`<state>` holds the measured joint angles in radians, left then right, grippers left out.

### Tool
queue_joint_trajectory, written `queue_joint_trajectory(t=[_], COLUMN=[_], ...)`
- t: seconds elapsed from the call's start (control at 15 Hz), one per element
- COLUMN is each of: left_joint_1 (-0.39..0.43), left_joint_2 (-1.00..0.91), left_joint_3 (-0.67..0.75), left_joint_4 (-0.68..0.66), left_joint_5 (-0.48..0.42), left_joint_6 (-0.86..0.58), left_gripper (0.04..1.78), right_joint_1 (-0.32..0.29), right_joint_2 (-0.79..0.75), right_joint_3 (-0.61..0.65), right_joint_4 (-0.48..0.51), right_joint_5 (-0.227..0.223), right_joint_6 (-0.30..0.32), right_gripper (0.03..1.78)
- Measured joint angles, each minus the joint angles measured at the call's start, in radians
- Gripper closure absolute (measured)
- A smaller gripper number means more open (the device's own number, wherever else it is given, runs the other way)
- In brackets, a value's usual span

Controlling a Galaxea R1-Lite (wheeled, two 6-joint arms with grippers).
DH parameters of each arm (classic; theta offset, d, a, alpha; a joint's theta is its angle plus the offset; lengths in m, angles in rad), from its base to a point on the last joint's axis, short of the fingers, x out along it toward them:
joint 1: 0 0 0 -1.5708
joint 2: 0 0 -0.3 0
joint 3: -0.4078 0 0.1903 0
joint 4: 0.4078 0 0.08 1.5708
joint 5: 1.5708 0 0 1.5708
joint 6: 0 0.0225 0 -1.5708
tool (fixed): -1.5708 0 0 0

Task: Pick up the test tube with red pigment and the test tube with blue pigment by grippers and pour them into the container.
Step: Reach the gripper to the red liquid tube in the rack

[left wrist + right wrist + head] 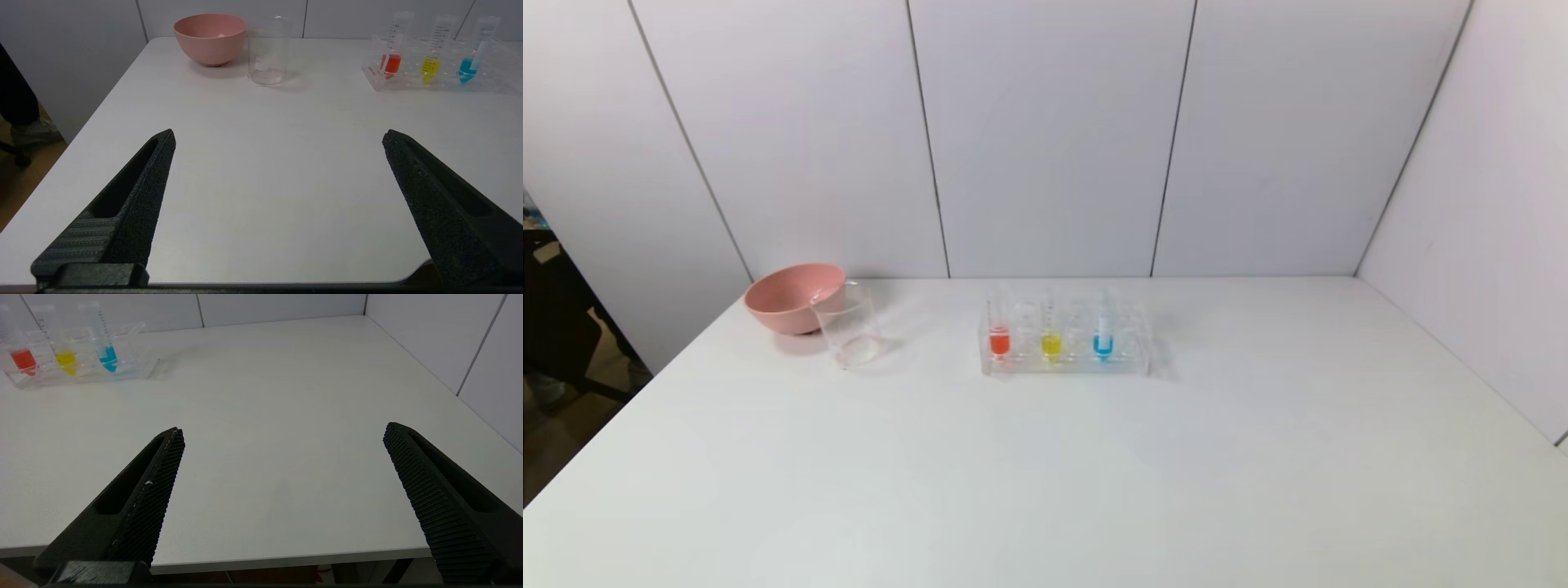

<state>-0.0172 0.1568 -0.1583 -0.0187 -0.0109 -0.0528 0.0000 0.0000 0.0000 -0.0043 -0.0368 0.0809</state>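
Note:
The test tube with red pigment (999,333) (391,61) (23,358) stands upright at the left end of a clear rack (1066,363). At the rack's right side stands the test tube with blue pigment (1103,336) (469,67) (107,355). The container (849,324) (267,51), a clear beaker, sits left of the rack. My left gripper (278,136) hangs open over the table's near left edge, nothing between its fingers. Over the near right edge my right gripper (284,430) is open and likewise holds nothing. Neither gripper shows in the head view.
A tube of yellow liquid (1051,336) stands between the red and blue ones. A pink bowl (792,297) touches the beaker from behind on its left. White wall panels close the back and right. The table's left edge (621,400) drops to the floor.

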Motion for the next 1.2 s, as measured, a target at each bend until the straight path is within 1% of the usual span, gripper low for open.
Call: queue_joint_trajectory(t=[0.33,0.47,0.6,0.73,0.8,0.87,0.93,1.0,1.07,1.2], left_joint_1=[-0.089,-0.114,-0.128,-0.148,-0.177,-0.217,-0.265,-0.328,-0.385,-0.495], left_joint_2=[0.319,0.471,0.622,0.762,0.835,0.907,0.967,1.036,1.1,1.228], left_joint_3=[-0.058,-0.087,-0.128,-0.183,-0.217,-0.254,-0.289,-0.333,-0.372,-0.452], left_joint_4=[-0.153,-0.232,-0.306,-0.347,-0.357,-0.365,-0.371,-0.388,-0.407,-0.441], left_joint_5=[-0.031,-0.081,-0.15,-0.209,-0.225,-0.221,-0.199,-0.152,-0.092,0.067], left_joint_6=[-0.004,-0.003,-0.002,-0.005,-0.009,-0.017,-0.029,-0.051,-0.076,-0.116], left_gripper=[0.05,0.04,0.04,0.05,0.05,0.05,0.05,0.04,0.05,0.04], right_joint_1=[0.0,0.0,0.0,0.0,0.0,0.0,0.0,0.0,0.0,0.0], right_joint_2=[0.0,0.0,0.0,0.0,0.0,0.0,0.0,0.0,0.0,0.0], right_joint_3=[0.0,0.0,0.0,0.0,0.0,0.0,0.0,0.0,0.0,0.0], right_joint_4=[0.0,0.0,0.0,0.0,0.0,0.0,0.0,0.0,0.0,0.0], right_joint_5=[0.0,0.0,0.0,0.0,0.0,0.0,0.0,0.0,0.0,0.0], right_joint_6=[0.0,0.0,0.0,0.0,0.0,0.0,0.0,0.0,0.0,0.0], right_gripper=[0.04,0.04,0.04,0.04,0.04,0.04,0.04,0.04,0.04,0.04])
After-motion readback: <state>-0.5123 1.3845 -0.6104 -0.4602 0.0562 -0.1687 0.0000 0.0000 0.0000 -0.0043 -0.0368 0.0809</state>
